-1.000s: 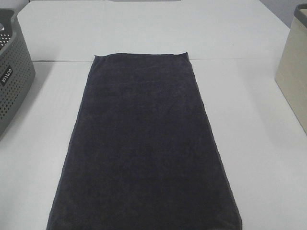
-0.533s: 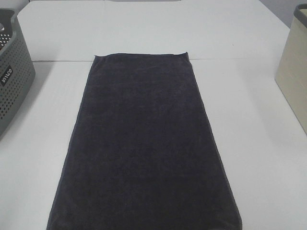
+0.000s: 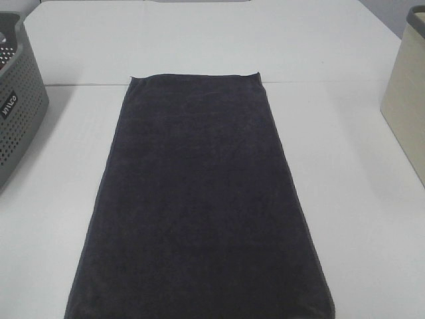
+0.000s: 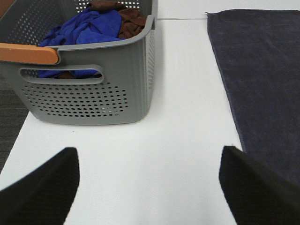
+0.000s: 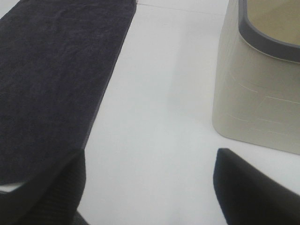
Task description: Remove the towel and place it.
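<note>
The dark navy-charcoal towel [image 3: 199, 199] lies flat and lengthwise down the middle of the white table [image 3: 345, 166], its near end running off the picture's bottom. Neither arm shows in the exterior high view. In the left wrist view, my left gripper [image 4: 150, 187] stands open above bare table, with the towel [image 4: 262, 75] to one side and nothing between its fingers [image 4: 42, 192]. My right gripper [image 5: 150, 187] is also open over bare table, one finger [image 5: 51, 192] beside the towel's [image 5: 51, 79] long edge.
A grey perforated basket [image 3: 16, 100] sits at the table's left edge; the left wrist view shows that basket [image 4: 93, 89] holding blue and brown cloths. A beige bin [image 3: 408, 100] stands at the right edge, and in the right wrist view this bin [image 5: 258, 93] is close by.
</note>
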Available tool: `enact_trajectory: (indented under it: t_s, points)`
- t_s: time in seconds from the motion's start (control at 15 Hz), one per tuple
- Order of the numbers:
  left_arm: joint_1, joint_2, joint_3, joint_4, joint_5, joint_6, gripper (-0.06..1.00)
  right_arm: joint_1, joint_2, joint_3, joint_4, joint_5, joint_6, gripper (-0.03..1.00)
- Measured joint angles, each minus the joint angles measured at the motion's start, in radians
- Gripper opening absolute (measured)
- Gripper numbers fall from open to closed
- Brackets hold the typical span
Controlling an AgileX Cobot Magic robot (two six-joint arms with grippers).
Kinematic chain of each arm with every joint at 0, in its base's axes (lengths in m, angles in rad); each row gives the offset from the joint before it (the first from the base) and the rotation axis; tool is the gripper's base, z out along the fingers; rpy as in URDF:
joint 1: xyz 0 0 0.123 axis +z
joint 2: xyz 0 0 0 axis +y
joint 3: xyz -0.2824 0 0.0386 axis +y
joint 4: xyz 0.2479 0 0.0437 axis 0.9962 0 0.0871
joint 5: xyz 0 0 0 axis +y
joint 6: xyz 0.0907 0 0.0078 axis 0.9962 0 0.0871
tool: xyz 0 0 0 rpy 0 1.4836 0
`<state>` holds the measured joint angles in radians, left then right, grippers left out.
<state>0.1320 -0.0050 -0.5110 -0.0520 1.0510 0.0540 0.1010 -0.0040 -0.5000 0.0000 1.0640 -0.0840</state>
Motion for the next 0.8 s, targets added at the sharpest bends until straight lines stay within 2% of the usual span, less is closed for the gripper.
enact_trajectory:
  t_s: [0.2,0.8]
  points:
    - [0.0,0.0,0.001,0.019,0.0,-0.022,0.77,0.0,0.0,0.0,0.0,0.0,0.0,0.73]
    - [0.0,0.0,0.002,0.0,0.0,-0.026,0.77,0.0,0.0,0.0,0.0,0.0,0.0,0.73]
